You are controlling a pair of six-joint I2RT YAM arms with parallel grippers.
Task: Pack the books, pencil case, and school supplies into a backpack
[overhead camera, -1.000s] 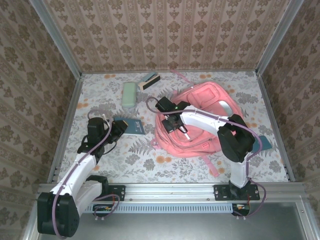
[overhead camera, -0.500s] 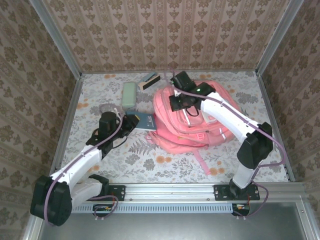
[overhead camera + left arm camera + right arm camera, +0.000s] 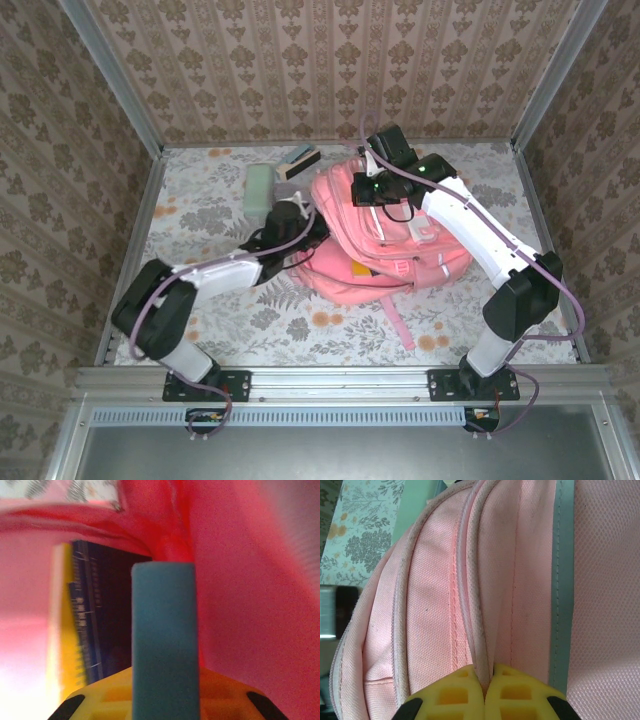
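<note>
Backpack [image 3: 400,250], pink, lies right of centre on the tabletop [image 3: 200,300], nearer the far edge, its mouth facing left. Inside the backpack stands a navy book [image 3: 95,625] with a yellow strip along its left side. The left gripper [image 3: 298,216] reaches into that mouth, clamped on the teal booklet [image 3: 164,630], with pink fabric all round. The right gripper [image 3: 373,188] sits at the far top of the backpack, its fingers [image 3: 515,690] pressed together on a ridge of piping. The pencil case [image 3: 259,187] lies just left of the backpack near the far edge, and the stapler [image 3: 300,160] lies just beyond it.
</note>
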